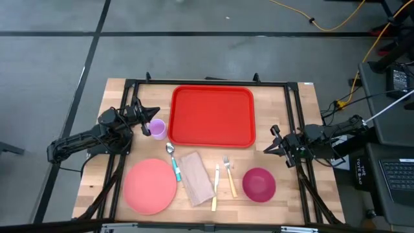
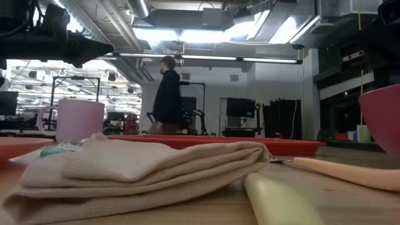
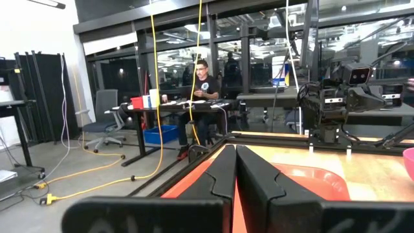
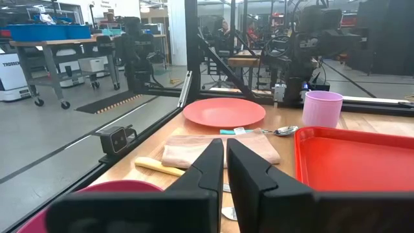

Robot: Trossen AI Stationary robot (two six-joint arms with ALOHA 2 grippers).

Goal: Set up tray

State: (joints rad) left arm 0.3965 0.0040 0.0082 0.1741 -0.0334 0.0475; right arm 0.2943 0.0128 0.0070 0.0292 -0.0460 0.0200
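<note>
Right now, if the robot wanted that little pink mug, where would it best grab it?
Probably by the rim or body, coming straight down. The mug stands upright with its mouth open to the top, just left of the red tray. Its small handle looks too tight for fingers. The left end effector, shut now, is beside it and nearest; the right end effector waits across the tray.

red tray (image 1: 212, 116), lilac cup (image 1: 157, 128), pink plate (image 1: 150, 186), magenta bowl (image 1: 259, 184)
</note>
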